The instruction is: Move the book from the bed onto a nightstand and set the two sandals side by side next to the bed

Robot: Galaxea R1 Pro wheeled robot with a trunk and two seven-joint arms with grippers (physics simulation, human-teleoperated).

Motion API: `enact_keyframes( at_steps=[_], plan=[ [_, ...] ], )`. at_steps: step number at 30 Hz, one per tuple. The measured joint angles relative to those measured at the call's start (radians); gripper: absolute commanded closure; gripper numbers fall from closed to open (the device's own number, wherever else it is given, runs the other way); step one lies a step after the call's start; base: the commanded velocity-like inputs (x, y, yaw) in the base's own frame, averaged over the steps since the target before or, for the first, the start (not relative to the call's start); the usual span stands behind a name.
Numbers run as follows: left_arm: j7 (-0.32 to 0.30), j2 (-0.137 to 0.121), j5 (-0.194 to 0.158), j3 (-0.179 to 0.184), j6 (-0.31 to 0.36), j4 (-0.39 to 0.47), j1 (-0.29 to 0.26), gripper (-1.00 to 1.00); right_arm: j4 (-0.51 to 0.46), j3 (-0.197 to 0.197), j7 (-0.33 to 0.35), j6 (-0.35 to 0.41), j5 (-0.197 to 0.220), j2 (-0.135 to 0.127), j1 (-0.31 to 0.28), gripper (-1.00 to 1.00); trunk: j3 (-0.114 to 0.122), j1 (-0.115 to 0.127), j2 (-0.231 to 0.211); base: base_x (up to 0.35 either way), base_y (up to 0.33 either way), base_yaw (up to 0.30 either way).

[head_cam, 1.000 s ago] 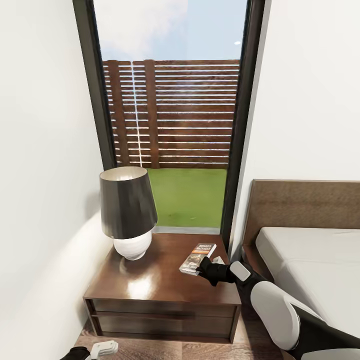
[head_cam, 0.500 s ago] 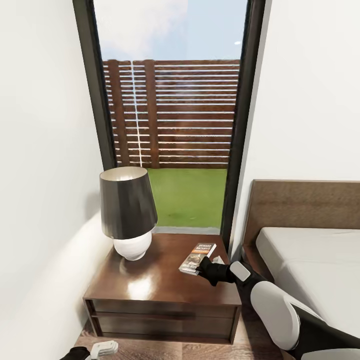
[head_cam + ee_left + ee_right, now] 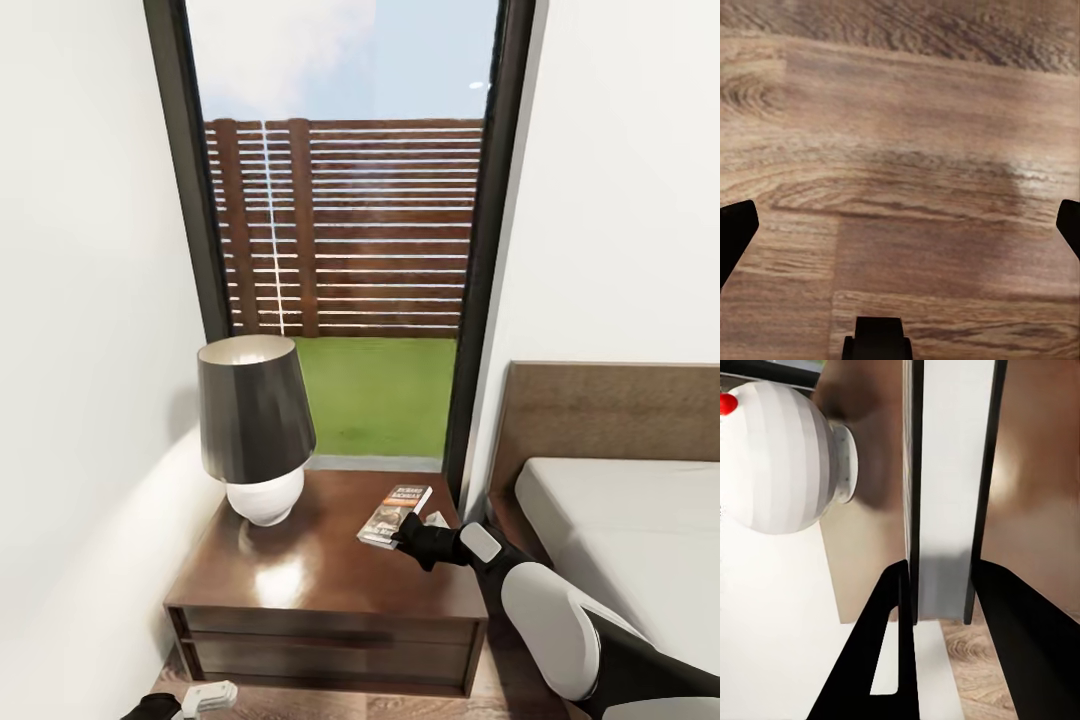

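The book (image 3: 394, 516), a thin paperback with an orange band, lies over the right part of the nightstand (image 3: 300, 570) top, near the window. My right gripper (image 3: 405, 540) is shut on its near end. Whether the book rests on the wood I cannot tell. In the right wrist view the book (image 3: 949, 487) stands edge-on between the black fingers (image 3: 889, 607) of my right gripper (image 3: 941, 585). The bed (image 3: 620, 540) with its brown headboard lies to the right. My left gripper (image 3: 205, 697) hangs low over the floor; in the left wrist view the left gripper (image 3: 900, 225) is open and empty. The sandals are out of view.
A lamp (image 3: 253, 430) with a dark shade and white striped base (image 3: 780, 465) stands on the nightstand's left half. A tall window (image 3: 345, 230) rises behind it, and a white wall closes the left side. Wood floor (image 3: 900, 150) lies under my left gripper.
The head view has shifted very slightly. The right gripper and the book hold the same place over the nightstand.
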State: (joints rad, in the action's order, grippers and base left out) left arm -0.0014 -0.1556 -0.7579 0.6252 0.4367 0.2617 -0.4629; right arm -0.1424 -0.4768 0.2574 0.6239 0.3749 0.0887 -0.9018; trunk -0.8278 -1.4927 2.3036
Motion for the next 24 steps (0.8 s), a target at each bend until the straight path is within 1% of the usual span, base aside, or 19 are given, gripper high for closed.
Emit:
enact_keyframes(
  at_steps=[5, 24],
  plan=[
    [0.0, 0.0, 0.0, 0.0, 0.0, 0.0, 0.0, -1.0, 0.0, 0.0, 0.001, 0.0, 0.0, 0.0, 0.0, 1.0, 0.0, 0.0, 0.0, 0.113, 0.001, 0.0],
    [0.0, 0.002, 0.001, 0.0, 0.0, 0.0, 0.0, -1.0, 0.0, 0.0, 0.013, 0.001, 0.0, -0.001, 0.0, 1.0, 0.0, 0.0, 0.0, 0.054, 0.0, 0.0]
  ],
)
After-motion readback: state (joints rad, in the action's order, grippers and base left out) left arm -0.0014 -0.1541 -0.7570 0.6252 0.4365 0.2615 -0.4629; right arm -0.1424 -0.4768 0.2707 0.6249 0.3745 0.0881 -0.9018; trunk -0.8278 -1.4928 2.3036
